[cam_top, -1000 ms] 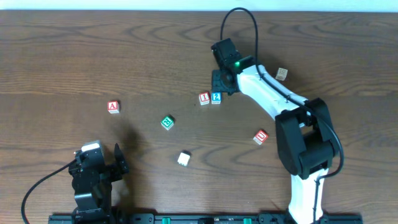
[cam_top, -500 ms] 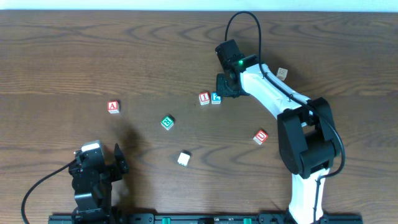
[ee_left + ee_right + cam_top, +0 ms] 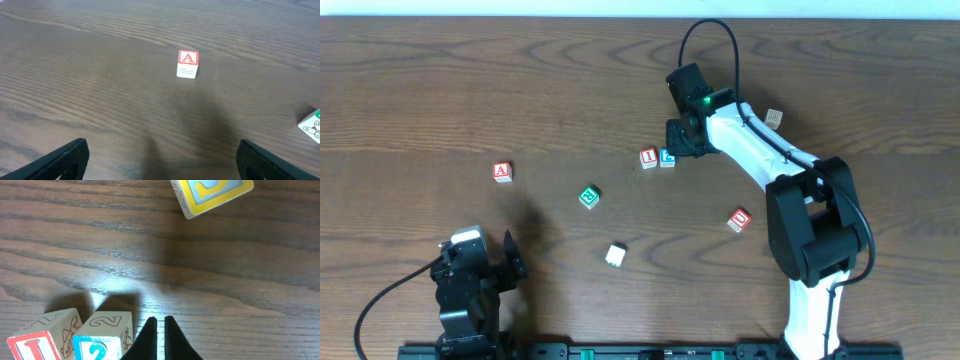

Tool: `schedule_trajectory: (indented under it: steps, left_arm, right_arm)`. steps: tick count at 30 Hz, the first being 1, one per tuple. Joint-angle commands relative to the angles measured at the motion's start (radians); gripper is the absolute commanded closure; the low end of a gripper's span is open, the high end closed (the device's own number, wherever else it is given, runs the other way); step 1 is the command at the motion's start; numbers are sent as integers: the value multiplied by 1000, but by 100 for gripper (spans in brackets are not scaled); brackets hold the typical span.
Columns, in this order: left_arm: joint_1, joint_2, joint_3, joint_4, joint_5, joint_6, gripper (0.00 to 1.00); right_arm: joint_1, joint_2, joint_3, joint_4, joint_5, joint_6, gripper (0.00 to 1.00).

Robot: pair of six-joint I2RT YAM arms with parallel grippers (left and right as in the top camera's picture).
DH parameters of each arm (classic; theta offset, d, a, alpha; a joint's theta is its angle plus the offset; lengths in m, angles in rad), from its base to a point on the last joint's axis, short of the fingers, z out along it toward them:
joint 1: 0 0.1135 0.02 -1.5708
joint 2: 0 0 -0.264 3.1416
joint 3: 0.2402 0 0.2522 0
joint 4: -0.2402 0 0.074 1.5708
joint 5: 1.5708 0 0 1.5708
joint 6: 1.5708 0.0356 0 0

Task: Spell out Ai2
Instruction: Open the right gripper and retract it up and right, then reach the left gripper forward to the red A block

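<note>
Cube A [image 3: 502,171] stands alone on the table [image 3: 440,80], well left of the others. Cube I [image 3: 648,157] and cube 2 [image 3: 667,157] stand side by side, I on the left. My right gripper [image 3: 159,324], fingers pressed together, is just beside cube 2. My left gripper [image 3: 162,151] is spread, holding nothing.

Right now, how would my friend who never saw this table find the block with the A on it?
Look at the left side of the wooden table, out in front of the left arm. The A block sits there alone, well apart from the green block to its right. Only it shows a red A in a red frame; the red-framed I block lies farther right.
</note>
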Motion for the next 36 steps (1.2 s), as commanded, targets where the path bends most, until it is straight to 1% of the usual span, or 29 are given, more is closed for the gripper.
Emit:
schedule_trajectory:
  steps: [1,3,5,6,9,11,14,15,17,18,20,22,23,26,28,30,31,32,33,36]
  left_arm:
    - [3,-5,-11,1,-10,11,5]
    - [3,-5,-11,1,-9,11,5]
    - [3,-5,-11,1,-9,11,4]
    - [3,-5,-11,1,-10,11,5]
    - [3,-5,-11,1,-9,11,5]
    - [3,-5,-11,1,-10,11,5]
    - [3,-5,-11,1,-9,11,4]
    - [3,-5,-11,1,-9,11,5]
    - [3,-5,-11,1,-9,11,5]
    - [3,-5,-11,1,-9,11,5]
    - [3,-5,-11,1,-10,11,5]
    - [3,-5,-11,1,-9,11,5]
    - [3,-5,-11,1,-9,11,5]
    - [3,-5,-11,22,-3,10,5]
    - [3,-5,-11,26,39,-46,5]
    - [3,-5,-11,24,111,-164,5]
    - [3,-5,-11,18,173,-257,5]
    - [3,-5,-11,13,206,-308,5]
    - [3,-5,-11,13,210,-345,5]
    - [3,-5,-11,34,215,-400,5]
  right_arm:
    - [-15,-34,11,0,-2,-9,83]
    - [-23,-52,11,-1,-2,-16,71]
    - [-34,-79,11,-1,-2,-56,62]
    - [-40,-93,11,0,-1,-88,60]
    - [-61,-137,11,9,10,-195,57]
    - [-75,-164,11,6,9,-245,59]
    - [-89,-190,11,12,9,-316,66]
    - [-104,-190,11,18,-5,-314,67]
    - [-155,-190,11,13,-94,-301,80]
    - [-182,-190,11,9,-130,-301,81]
    - [-235,-192,11,-3,-175,-301,65]
    - [-256,-192,11,-10,-190,-301,57]
    - [-258,-192,11,-13,-189,-305,55]
    - [-253,-194,11,-38,-194,-324,54]
    - [-230,-193,11,-67,-195,-336,54]
    - [-212,-193,11,-93,-197,-364,54]
    - [-200,-193,11,-114,-197,-369,54]
    - [-195,-193,11,-126,-197,-369,54]
    - [-190,-193,11,-139,-197,-369,54]
    - [-188,-193,11,-161,-210,-368,54]
